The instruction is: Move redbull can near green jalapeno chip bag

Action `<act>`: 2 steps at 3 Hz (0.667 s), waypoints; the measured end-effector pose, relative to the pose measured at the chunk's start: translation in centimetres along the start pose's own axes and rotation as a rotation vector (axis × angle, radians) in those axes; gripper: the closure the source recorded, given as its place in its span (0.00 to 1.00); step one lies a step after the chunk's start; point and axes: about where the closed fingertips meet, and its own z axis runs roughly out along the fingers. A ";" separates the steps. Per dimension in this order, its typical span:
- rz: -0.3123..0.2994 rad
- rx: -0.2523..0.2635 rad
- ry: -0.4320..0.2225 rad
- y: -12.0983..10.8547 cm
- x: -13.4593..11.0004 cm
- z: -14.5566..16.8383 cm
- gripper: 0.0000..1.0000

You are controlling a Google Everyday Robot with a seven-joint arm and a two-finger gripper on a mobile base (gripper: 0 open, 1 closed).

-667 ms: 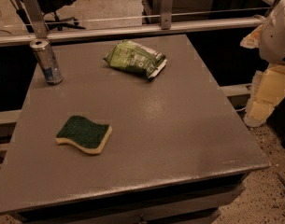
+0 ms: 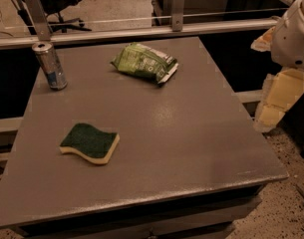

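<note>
Redbull can (image 2: pixel 50 66) upright at table (image 2: pixel 191 133) far-left corner; jaws beyond right edge, state unclear.

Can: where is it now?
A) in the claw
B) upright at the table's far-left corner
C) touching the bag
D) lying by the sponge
B: the can stands upright at the table's far-left corner, apart from the bag and sponge; the claw is off the table's right edge.
</note>
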 end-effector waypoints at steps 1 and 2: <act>-0.028 -0.008 -0.113 -2.0 -4.6 3.1 0.00; -0.052 0.001 -0.286 -5.1 -11.8 6.3 0.00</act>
